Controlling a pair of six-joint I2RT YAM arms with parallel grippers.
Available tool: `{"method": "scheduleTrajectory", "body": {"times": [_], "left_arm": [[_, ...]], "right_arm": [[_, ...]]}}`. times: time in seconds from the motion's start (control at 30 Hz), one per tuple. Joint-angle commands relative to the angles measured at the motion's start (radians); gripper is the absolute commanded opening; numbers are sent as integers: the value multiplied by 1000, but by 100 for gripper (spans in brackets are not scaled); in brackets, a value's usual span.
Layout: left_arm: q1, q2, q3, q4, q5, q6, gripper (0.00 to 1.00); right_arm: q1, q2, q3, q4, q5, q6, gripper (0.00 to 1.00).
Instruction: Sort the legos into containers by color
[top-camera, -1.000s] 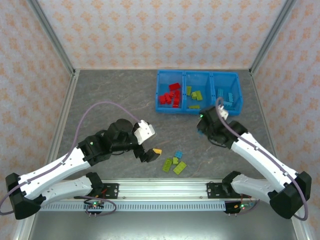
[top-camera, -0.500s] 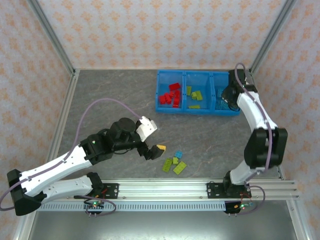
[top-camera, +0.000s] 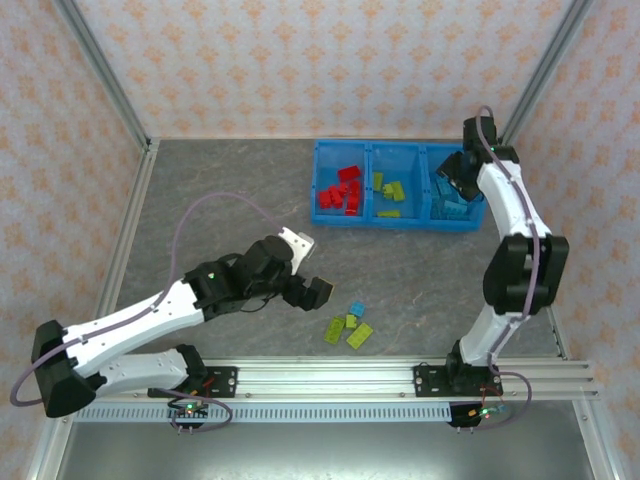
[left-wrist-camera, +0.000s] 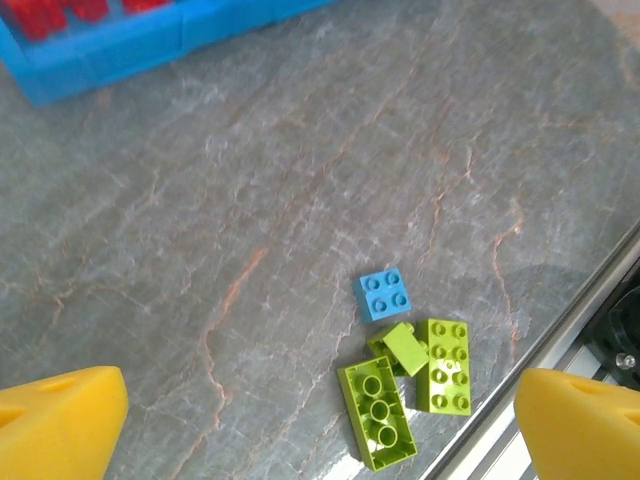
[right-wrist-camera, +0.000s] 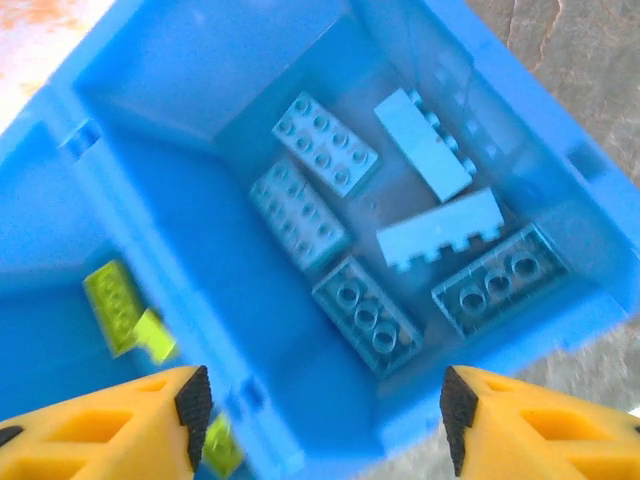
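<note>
Three joined blue containers (top-camera: 390, 222) stand at the back right, holding red legos (top-camera: 342, 192), green legos (top-camera: 390, 192) and light blue legos (top-camera: 450, 198). My right gripper (top-camera: 455, 178) hangs open over the right-hand bin (right-wrist-camera: 150, 200), with nothing between its fingers (right-wrist-camera: 120, 425); several light blue bricks (right-wrist-camera: 325, 145) lie below it. On the table near the front lie a small blue brick (top-camera: 357, 309) (left-wrist-camera: 384, 295) and three lime bricks (top-camera: 358, 336) (left-wrist-camera: 376, 412). My left gripper (top-camera: 312, 291) (left-wrist-camera: 320, 430) is open, just left of and above that cluster.
A metal rail (top-camera: 330, 378) (left-wrist-camera: 560, 340) runs along the near edge, close to the loose bricks. Cage posts (top-camera: 105, 75) and patterned walls close in the sides and back. The left half of the grey table (top-camera: 220, 190) is bare.
My right arm swung from mid-table up to the right-hand bin, and its jaws, shut until now, have opened there. My left gripper stayed close to the loose bricks.
</note>
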Motion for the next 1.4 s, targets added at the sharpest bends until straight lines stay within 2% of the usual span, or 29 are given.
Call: {"method": "scheduleTrajectory", "body": {"times": [0.0,0.1,0.2,0.27,0.43,0.63,0.93,1.13,1.37], "left_arm": [[-23,63,60,-46,14,-62,100],[-45,139,82,-75,41,-49,100],[-72,232,117,-118,48,-63,99],[-92,326,171,-181,49,-80,96],[-147,533,281,-230,78,-127,84],[-189,649,322,-227,63,-185,73],[-208,557,175,-196,49,-146,56],[-209,608,181,-165,99,-136,57],[-210,690,201,-154,106,-127,57]], "right_arm": [[1,-206,-119,-36,-136,17,67],[54,-345,-226,-84,-202,-26,71],[164,-446,-289,-209,-157,-55,73],[204,-514,-356,-259,-155,-14,73],[215,-670,-493,-226,-158,55,75],[215,-609,-449,-272,-159,12,76],[217,-569,-455,-237,-184,20,76],[216,-572,-466,-235,-178,22,77],[217,-577,-463,-252,-175,15,77]]}}
